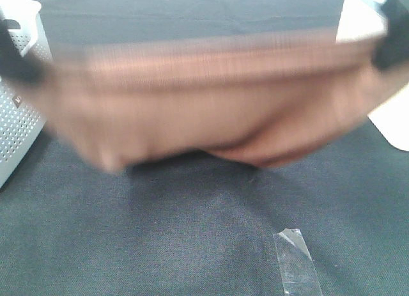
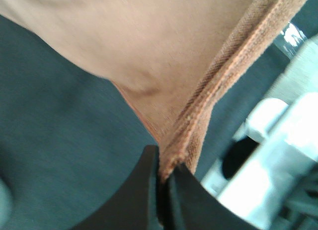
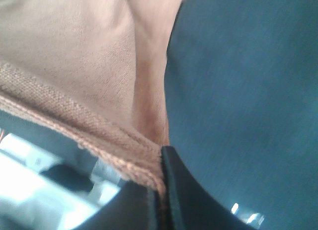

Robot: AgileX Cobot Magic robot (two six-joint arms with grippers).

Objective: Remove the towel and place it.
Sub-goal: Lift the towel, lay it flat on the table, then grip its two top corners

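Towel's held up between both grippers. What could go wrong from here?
The left gripper and right gripper each pinch the towel only at its hem, so an end might slip free. Its left end hangs near the perforated basket and could snag it. The sagging middle may bunch on the black table cloth.

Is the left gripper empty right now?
No, the left wrist view shows the left gripper shut on the stitched hem of the towel, with the cloth running out from between its fingers.
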